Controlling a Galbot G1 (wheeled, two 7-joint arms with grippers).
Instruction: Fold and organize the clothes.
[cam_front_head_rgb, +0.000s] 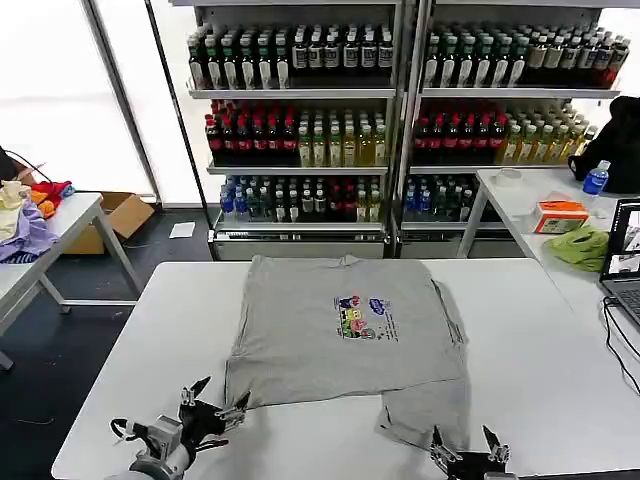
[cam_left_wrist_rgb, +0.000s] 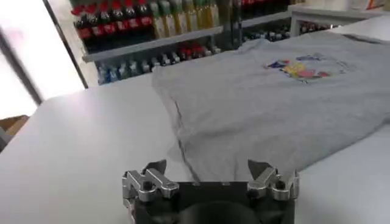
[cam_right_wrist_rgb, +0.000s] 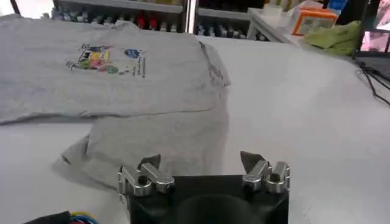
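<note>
Grey shirt (cam_front_head_rgb: 335, 335) flat on table (cam_front_head_rgb: 540, 350), partly folded. Left gripper (cam_front_head_rgb: 213, 405), right gripper (cam_front_head_rgb: 467, 445), 2 sets of jaws released, poised at near hem for next fold.

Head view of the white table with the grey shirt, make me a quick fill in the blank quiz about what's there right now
1. The light grey cotton shirt lies spread on the white ____.
2. The left gripper hovers at the shirt's near corner with its fingers ____.
3. The right gripper, open too, sits beside the sleeve nearest the robot, holding ____.
4. The shirt's multicoloured chest print faces ____.

Missing words: table; open; nothing; up
</note>
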